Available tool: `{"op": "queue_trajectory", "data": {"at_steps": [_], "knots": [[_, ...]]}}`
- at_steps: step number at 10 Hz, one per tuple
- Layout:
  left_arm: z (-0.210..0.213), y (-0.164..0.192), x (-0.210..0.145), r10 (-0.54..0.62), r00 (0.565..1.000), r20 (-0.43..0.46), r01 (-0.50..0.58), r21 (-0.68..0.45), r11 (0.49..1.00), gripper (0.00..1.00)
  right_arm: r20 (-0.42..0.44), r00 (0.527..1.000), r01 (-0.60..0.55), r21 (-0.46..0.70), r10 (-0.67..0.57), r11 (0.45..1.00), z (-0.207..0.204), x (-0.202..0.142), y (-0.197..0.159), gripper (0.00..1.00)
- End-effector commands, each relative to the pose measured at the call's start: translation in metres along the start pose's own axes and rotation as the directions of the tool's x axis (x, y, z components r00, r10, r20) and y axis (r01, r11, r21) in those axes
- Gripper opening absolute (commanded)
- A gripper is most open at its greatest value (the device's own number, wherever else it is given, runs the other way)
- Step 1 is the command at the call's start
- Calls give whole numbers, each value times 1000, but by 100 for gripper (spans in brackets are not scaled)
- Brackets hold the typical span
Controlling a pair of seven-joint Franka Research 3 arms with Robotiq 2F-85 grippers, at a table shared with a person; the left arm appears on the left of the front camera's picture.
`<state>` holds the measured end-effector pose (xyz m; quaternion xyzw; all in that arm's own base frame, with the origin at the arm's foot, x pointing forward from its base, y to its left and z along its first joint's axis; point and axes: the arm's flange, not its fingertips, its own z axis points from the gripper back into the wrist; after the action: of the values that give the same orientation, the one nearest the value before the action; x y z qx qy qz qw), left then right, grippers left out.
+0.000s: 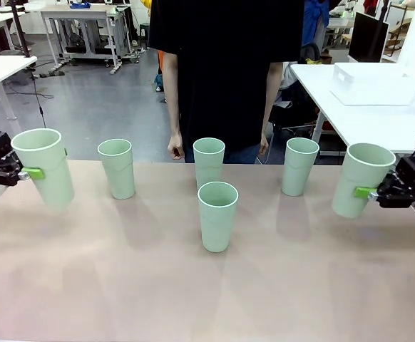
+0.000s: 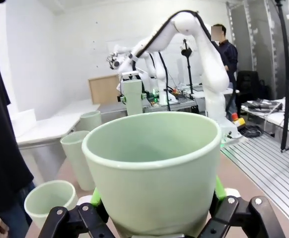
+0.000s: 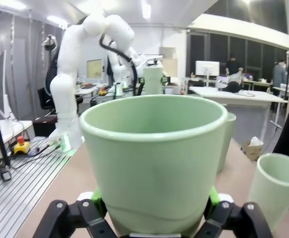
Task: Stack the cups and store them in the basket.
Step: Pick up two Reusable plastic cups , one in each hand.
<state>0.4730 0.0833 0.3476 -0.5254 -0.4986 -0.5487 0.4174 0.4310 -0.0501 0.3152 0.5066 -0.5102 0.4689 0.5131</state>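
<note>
Gripping the left-end cup [image 1: 43, 165], the left tool [image 1: 32, 173] is held far left of the nearest middle cup [image 1: 217, 216]; the right-end cup [image 1: 362, 179] is clamped by the right tool [image 1: 365, 192] far right of it. Three cups [image 1: 117, 168] are stood behind it on the tan bench [image 1: 122, 285]; a white basket [image 1: 375, 83] is shown farther back-right by the front view.

Your left gripper [image 1: 31, 173] and right gripper [image 1: 365, 192] are black linkage frames with bright green pads [image 2: 96, 197] and silver screws at the knuckles. The right arm [image 2: 204, 59] is glossy white and rounded. The person [image 1: 222, 64] wears a black short-sleeved T-shirt.
</note>
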Motion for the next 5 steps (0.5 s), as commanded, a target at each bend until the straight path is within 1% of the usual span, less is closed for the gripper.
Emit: {"op": "queue_trajectory", "data": {"at_steps": [1,2,3,5], "knots": [[-12,-6,19,-2,999,40,-2,86,996,90,36,999,6,-84,-3,996,-26,19,9,86],[-17,-5,28,1,998,57,-8,114,994,90,65,998,11,-100,-4,995,-33,27,11,86],[-25,-4,31,2,998,59,-9,113,994,90,90,996,18,-125,-7,992,-39,32,10,86],[-37,-3,31,10,998,60,-18,126,992,90,104,995,26,-171,-8,985,-51,32,6,86]]}}
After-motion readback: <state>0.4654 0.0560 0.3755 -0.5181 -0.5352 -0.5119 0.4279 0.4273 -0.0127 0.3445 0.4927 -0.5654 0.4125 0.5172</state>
